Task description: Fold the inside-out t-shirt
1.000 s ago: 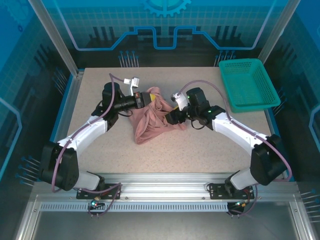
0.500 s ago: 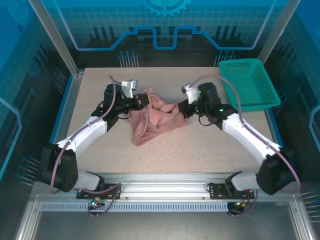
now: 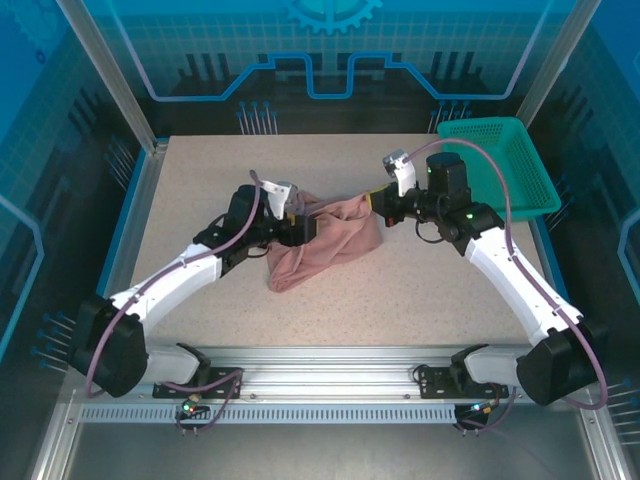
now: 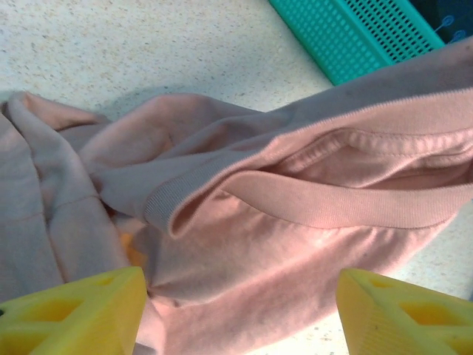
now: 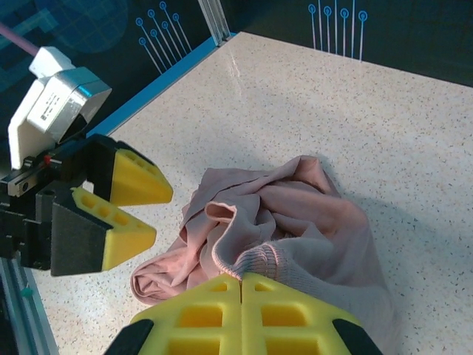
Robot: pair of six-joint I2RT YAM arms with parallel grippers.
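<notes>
The inside-out t-shirt (image 3: 325, 240) is lying bunched in the middle of the counter (image 3: 400, 300). Its long axis is running diagonally, from a crumpled near-left end to a stretched far-right end that is pointing toward the teal basket (image 3: 495, 165).

That far-right end is sitting in the right gripper (image 3: 378, 208), which is clenched on a ribbed edge of the cloth; in the right wrist view the yellow fingers (image 5: 214, 314) are pressing together with the hem pinched at their tips.

The left gripper (image 3: 300, 225) is hovering at the opposite, upper-left side of the bundle, with its jaws standing wide apart and grasping nothing. From its wrist camera the shirt is spreading directly ahead, the neckband (image 4: 332, 207) gaping open toward the basket. Whether cloth is brushing its fingertips is hard to tell.

The coming move probably depends on the left arm, the nearer one, taking an edge opposite the right grip so the shirt can be lifted and held open.
</notes>
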